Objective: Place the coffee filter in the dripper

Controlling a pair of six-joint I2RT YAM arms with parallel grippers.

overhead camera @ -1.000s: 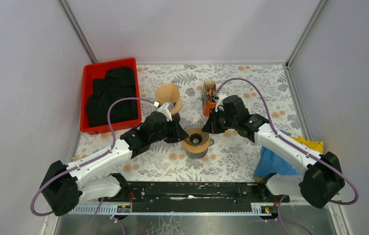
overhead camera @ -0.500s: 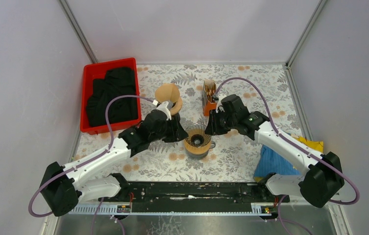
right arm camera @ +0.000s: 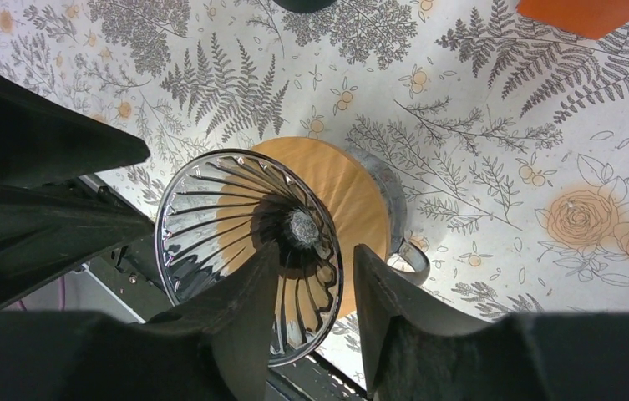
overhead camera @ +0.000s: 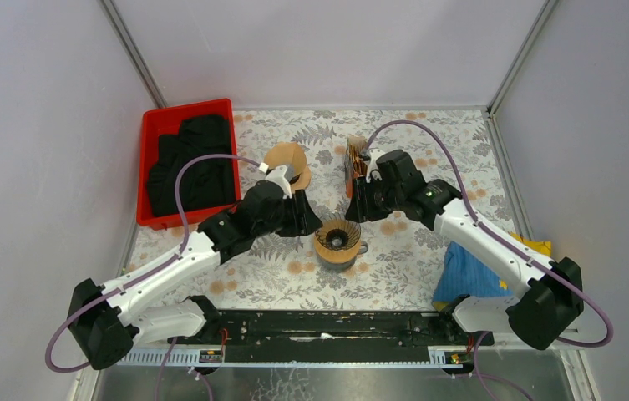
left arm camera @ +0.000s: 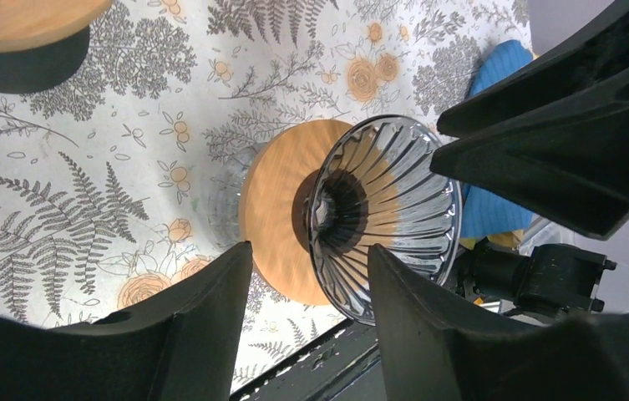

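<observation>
The dripper [overhead camera: 335,240], a clear ribbed glass cone on a round wooden collar, stands on a mug on the floral mat at table centre. It also shows in the left wrist view [left arm camera: 394,192] and in the right wrist view [right arm camera: 210,209]; I see no paper inside it. Brown coffee filters [overhead camera: 357,154] stand in an orange holder behind it. My left gripper [overhead camera: 304,219] [left arm camera: 309,251] hovers open just left of the cone, holding nothing. Just right of the cone my right gripper [overhead camera: 356,209] [right arm camera: 317,249] is open and empty too.
A red bin [overhead camera: 187,107] holding black cloth sits at the back left. A round wooden-topped object [overhead camera: 286,159] stands behind the left gripper. A blue cloth [overhead camera: 465,276] over a yellow one [overhead camera: 536,245] lies at the right edge.
Both grippers have opened and risen a little, staying close to the dripper. The dripper stays put.
</observation>
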